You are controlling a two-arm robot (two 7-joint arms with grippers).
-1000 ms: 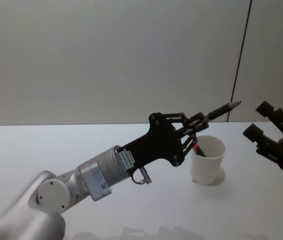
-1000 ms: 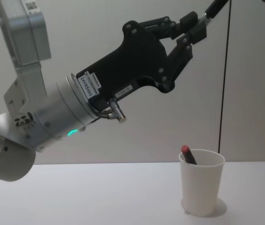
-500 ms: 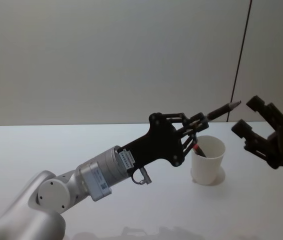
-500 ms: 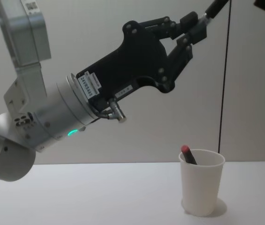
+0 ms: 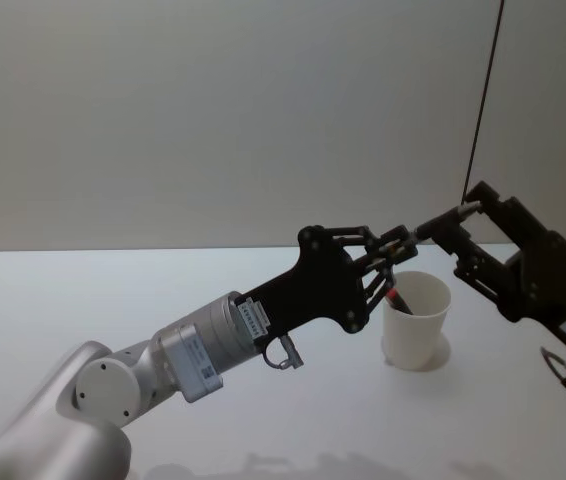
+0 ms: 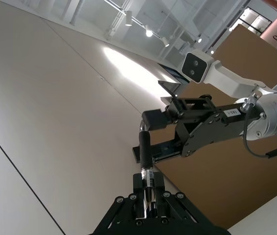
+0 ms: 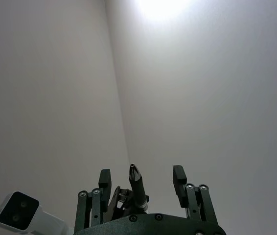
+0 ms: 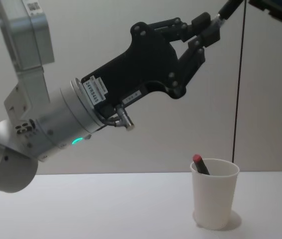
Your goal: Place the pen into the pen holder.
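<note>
one pen (image 5: 441, 220), tip up-right, in left claw (image 5: 399, 245)

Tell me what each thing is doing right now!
Left pincer: shut on the dark pen.
Dark pen: held up in the air, tilted, tip between the right pincer's fingers.
Right pincer: open around the tip.
Cup: upright on the table.
Red-capped pen: leaning inside the cup.
</note>
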